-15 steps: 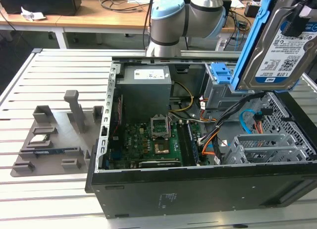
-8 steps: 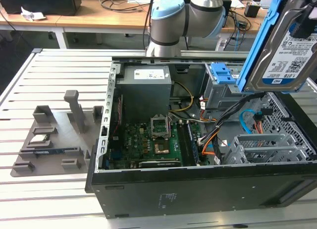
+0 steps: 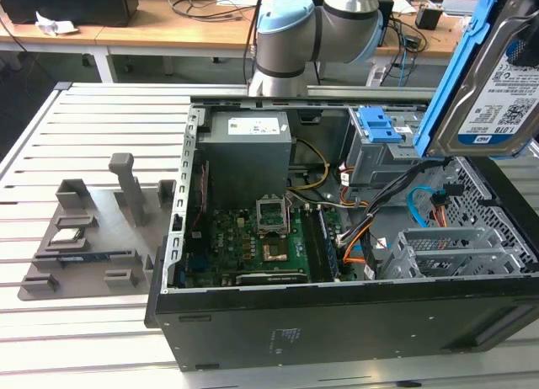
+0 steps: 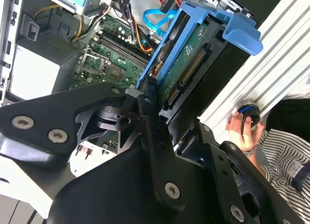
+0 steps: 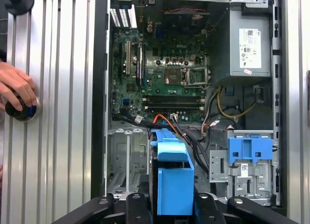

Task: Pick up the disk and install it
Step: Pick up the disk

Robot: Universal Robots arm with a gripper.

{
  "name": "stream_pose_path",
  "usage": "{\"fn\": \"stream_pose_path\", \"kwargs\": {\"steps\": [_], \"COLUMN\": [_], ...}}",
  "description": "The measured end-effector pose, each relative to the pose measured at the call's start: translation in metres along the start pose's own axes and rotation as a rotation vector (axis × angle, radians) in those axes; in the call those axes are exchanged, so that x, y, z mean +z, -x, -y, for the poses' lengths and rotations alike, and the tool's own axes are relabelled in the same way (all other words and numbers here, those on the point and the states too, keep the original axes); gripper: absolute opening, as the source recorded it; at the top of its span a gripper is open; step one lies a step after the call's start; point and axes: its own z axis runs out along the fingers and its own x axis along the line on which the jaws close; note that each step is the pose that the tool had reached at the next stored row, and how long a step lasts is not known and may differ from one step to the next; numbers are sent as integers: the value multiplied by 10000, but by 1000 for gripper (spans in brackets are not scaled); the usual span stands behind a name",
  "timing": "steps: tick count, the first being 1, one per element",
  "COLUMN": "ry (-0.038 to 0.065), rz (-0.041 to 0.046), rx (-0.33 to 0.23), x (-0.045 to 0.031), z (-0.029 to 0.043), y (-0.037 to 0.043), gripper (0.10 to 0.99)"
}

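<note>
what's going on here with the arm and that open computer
The robot arm has its pincer shut on the disk, a silver drive in a blue carrier, and holds it in the air above the open computer case. The disk is not yet seated in any bay. Beside the case, a person's hand rests on a round black knob on the slatted table.

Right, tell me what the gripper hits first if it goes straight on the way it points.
Shut on the disk, the gripper points down into the open computer case. First in line looks like the grey drive cage, or the cables beside it; depth is unclear.
</note>
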Motion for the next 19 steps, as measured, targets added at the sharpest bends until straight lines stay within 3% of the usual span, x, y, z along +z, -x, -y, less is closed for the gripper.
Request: {"fn": "stream_pose_path", "kwargs": {"steps": [6,19], "ry": [1,1], "rz": [-1,-7], "rx": [-1,0], "x": [7,101], "z": [64,96], "y": [-6,-12], "gripper": [365,365]}}
